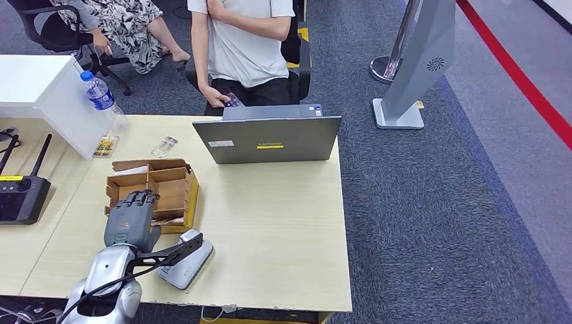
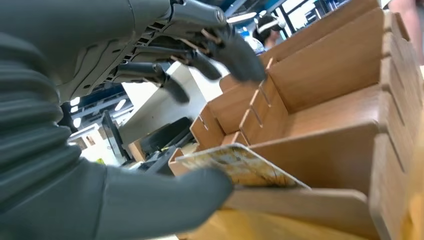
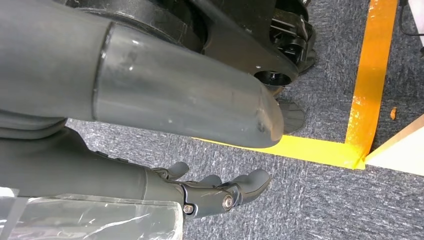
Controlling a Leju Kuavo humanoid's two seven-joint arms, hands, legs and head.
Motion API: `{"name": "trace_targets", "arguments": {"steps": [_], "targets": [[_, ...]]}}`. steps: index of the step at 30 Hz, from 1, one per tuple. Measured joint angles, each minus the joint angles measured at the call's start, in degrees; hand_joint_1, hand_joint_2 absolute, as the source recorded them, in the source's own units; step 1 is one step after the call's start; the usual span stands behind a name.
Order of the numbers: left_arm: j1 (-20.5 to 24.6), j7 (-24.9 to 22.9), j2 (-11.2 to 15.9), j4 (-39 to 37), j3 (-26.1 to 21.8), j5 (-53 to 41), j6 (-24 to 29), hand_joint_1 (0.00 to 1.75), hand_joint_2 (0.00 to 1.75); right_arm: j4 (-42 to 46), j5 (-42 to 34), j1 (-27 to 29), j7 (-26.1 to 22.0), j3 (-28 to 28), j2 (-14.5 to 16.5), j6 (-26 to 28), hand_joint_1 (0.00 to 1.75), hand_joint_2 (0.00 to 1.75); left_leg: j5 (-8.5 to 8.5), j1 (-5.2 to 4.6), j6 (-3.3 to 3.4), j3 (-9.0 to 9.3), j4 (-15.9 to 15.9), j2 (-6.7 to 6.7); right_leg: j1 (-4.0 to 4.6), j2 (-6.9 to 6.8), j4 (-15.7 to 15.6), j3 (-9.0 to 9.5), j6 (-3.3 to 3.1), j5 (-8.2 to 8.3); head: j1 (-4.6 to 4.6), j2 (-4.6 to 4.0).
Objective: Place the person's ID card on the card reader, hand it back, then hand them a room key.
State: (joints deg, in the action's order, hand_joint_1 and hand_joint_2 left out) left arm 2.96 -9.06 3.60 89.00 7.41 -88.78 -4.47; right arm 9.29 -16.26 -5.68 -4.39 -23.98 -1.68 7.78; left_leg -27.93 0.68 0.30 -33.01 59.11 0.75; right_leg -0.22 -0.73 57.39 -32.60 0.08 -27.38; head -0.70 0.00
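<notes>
The robot's left arm is a glossy silver shell, rounded and bulbous at the forearm. A thin black cable loops along it, beside a black angular bracket just behind the wrist. The left hand is matte dark grey, with a blocky palm back and darker, segmented fingers. Close up, a grey ribbed cover wraps the wrist, and the thumb is thick, smooth and grey. The right hand is dark grey too, with a small round screw on one finger.
</notes>
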Motion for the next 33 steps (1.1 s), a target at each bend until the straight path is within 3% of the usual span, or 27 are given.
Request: {"name": "trace_targets", "arguments": {"steps": [22,33], "targets": [[-0.27,1.44,-1.12,0.54,-0.35,0.0,-2.06,1.75,1.75,0.01,0.15,-0.23,0.58,0.0,0.0,-0.57,0.0,0.0,0.01,0.01,-0.01,0.01,0.0,0.0,0.0,0.0,0.0,0.01,0.0,0.0,0.01,0.0],[-1.56,4.1,-1.81,8.74,-0.13,0.16,0.36,1.75,1.75,-0.01,-0.9,0.21,-0.16,0.24,-0.02,0.15,0.0,0.0,0.02,0.01,-0.02,0.0,0.01,-0.01,0.0,0.0,0.0,0.0,-0.01,0.01,0.0,0.0]]}}
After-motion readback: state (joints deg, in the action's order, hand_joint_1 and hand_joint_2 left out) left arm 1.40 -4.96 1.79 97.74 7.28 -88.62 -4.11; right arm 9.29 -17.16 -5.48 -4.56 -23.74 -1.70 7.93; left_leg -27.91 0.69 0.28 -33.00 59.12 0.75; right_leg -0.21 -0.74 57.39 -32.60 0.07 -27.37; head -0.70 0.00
